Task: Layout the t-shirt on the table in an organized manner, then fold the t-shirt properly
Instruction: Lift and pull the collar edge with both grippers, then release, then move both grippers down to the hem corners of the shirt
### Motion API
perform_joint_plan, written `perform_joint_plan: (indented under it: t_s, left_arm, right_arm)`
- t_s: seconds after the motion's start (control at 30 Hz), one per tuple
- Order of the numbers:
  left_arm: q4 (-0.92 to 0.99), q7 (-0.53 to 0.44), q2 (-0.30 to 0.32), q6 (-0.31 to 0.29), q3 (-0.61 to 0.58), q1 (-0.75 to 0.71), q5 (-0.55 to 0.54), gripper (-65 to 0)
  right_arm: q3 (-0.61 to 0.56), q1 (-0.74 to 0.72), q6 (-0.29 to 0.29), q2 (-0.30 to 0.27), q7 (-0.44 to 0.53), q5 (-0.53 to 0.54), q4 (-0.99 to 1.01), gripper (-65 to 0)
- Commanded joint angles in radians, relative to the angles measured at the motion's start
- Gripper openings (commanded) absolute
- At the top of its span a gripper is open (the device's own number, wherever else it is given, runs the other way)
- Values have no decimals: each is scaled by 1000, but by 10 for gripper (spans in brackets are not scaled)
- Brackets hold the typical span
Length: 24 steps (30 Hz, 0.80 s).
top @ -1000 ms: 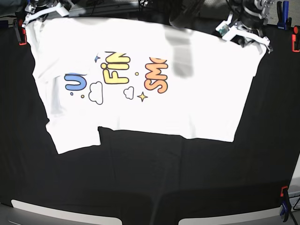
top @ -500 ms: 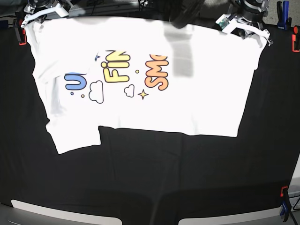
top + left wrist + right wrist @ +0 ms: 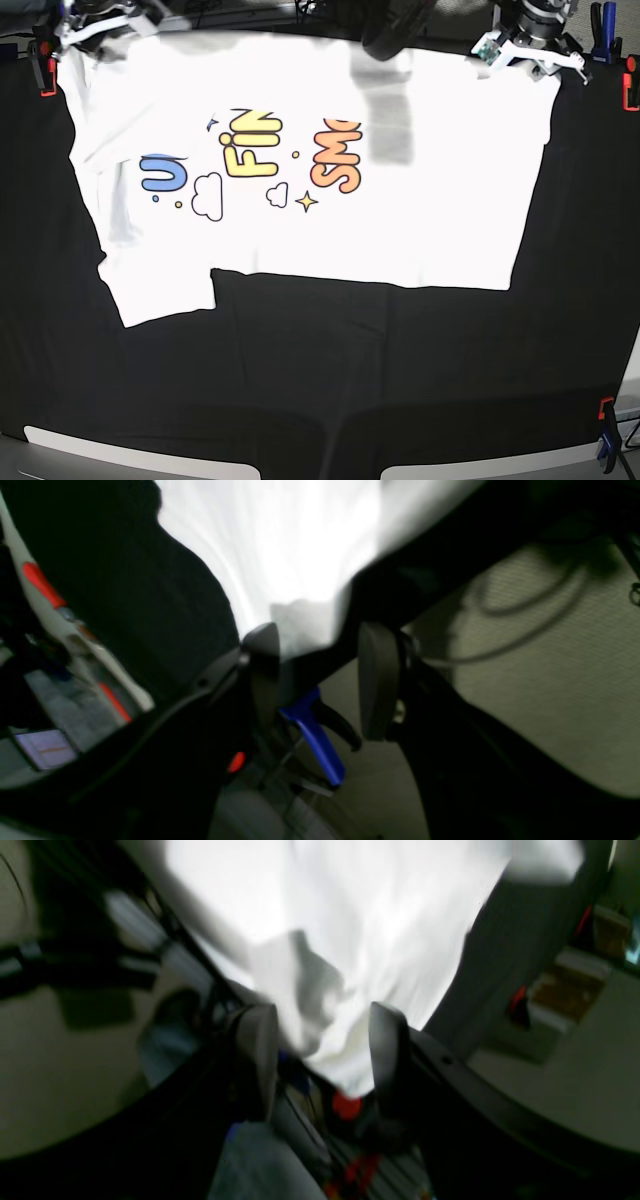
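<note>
I see the t-shirt (image 3: 400, 200) lying flat on the table (image 3: 330, 380), print side up, along the far edge, and one sleeve points toward the near left corner. The upper part of the coloured letters is hidden under a fold of the cloth.

My left gripper (image 3: 320, 680) is at the far right corner of the shirt. In the left wrist view its jaws stand apart, and a white corner of the shirt lies in the gap near one finger (image 3: 262, 645). The picture is blurred, so I cannot say if the cloth touches that finger. Below the gap I see a blue clip (image 3: 315, 735).

My right gripper (image 3: 322, 1060) is at the far left corner of the shirt. In the right wrist view its jaws are also spread, and crumpled white cloth hangs between them. Neither finger (image 3: 257, 1040) presses it, as far as I can tell. This view is blurred too.

In the base view both grippers are cut off by the top border, but their jaws are visible there. Only this view shows the print and the whole shape of the shirt. A grey shadow (image 3: 390, 125) lies on the cloth near the middle of the far edge.
</note>
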<state>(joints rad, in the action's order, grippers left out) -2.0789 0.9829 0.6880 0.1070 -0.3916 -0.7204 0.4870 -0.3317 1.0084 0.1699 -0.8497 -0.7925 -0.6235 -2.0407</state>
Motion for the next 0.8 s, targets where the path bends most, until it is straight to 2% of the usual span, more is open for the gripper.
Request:
perform_joint_plan:
  t_s: [0.0, 0.1, 0.13, 0.23, 0.33, 0.4, 0.5, 0.63, 0.7, 0.77]
  left_arm:
    - [-18, 34, 10, 25, 5, -6, 40, -409]
    - [-35, 149, 11, 28, 5, -6, 89, -408]
    - [-40, 163, 11, 50, 5, -6, 117, -409]
    - [-44, 121, 11, 135, 5, 3, 226, -408]
    - [-43, 32, 10, 211, 5, 49, 240, -409]
    - [-43, -87, 11, 272, 5, 99, 190, -409]
    - [-43, -202, 11, 274, 5, 216, 48, -409]
    - [-43, -222, 10, 263, 5, 428, -154, -409]
    - [-40, -222, -20, 254, 9, 536, -222, -409]
    - [-40, -222, -56, 182, 18, 621, -259, -409]
  right_arm:
    - [0, 5, 14, -11, 6, -12, -34, -363]
    - [-2, 2, 20, -11, 15, -12, -88, -363]
    - [-2, -3, 36, -12, 19, -11, -100, -363]
    - [-2, -59, 80, -11, 21, 43, -111, -363]
    - [-2, -167, 85, 16, 18, 150, -110, -364]
    - [-2, -254, 85, 71, 19, 209, -110, -364]
    - [-2, -372, 76, 163, 27, 247, -108, -364]
    - [-2, -505, 74, 257, 30, 246, -106, -364]
    - [-2, -570, 73, 308, 29, 247, -91, -364]
    - [-2, -623, 73, 356, 29, 246, -71, -364]
